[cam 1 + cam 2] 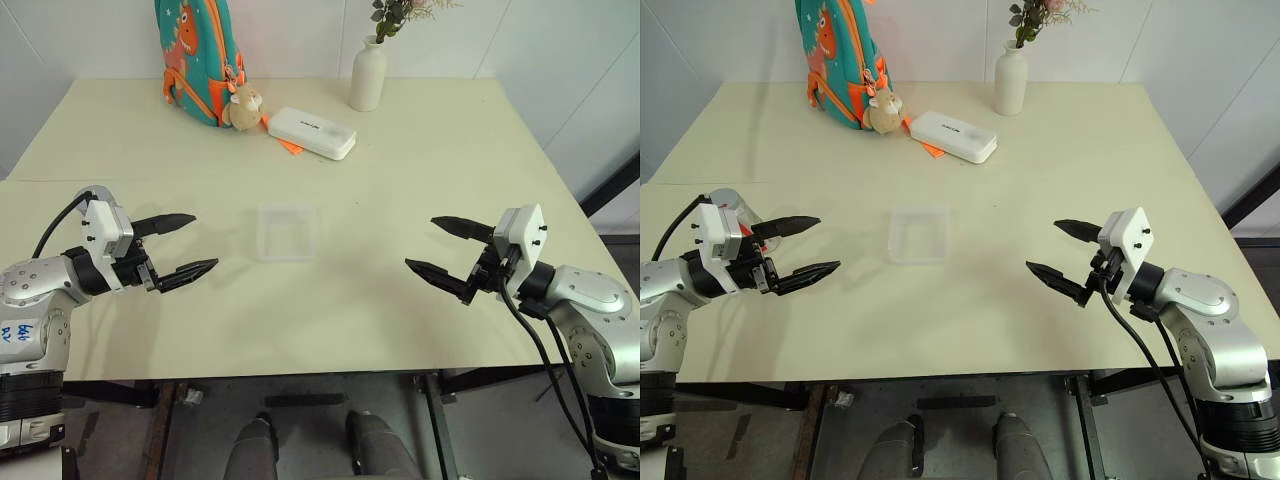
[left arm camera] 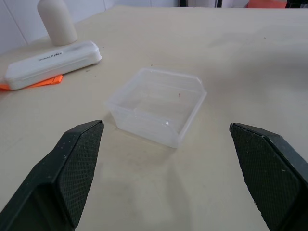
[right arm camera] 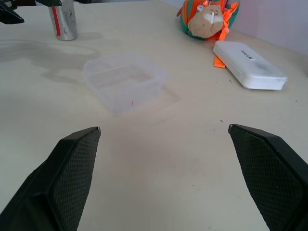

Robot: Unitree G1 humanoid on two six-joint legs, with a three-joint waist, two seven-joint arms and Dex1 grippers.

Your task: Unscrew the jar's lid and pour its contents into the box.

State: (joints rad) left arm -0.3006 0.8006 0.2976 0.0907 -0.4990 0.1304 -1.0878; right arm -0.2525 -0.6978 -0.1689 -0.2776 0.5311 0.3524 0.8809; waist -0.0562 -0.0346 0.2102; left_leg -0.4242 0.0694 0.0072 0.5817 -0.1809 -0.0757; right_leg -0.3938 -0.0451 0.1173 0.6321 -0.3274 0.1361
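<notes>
The box [image 1: 288, 232], clear and shallow, sits on the table midway between my two arms. A tiny reddish bit [image 2: 179, 95] lies on its floor. The jar [image 3: 63, 19], a greyish cylinder with a red stripe, stands upright at the table's left side, close behind my left gripper. Its top is cut off in the right wrist view, so I cannot make out the lid. My left gripper [image 1: 203, 241] hovers left of the box, open and holding nothing. My right gripper [image 1: 420, 242] hovers to the box's right, also open and holding nothing. Both point inward at the box.
At the back of the table stand a teal and orange backpack [image 1: 198, 55] with a plush toy [image 1: 243, 105], a white oblong case [image 1: 312, 132] on an orange scrap, and a white vase [image 1: 368, 75] with flowers. The table's front edge runs well below both grippers.
</notes>
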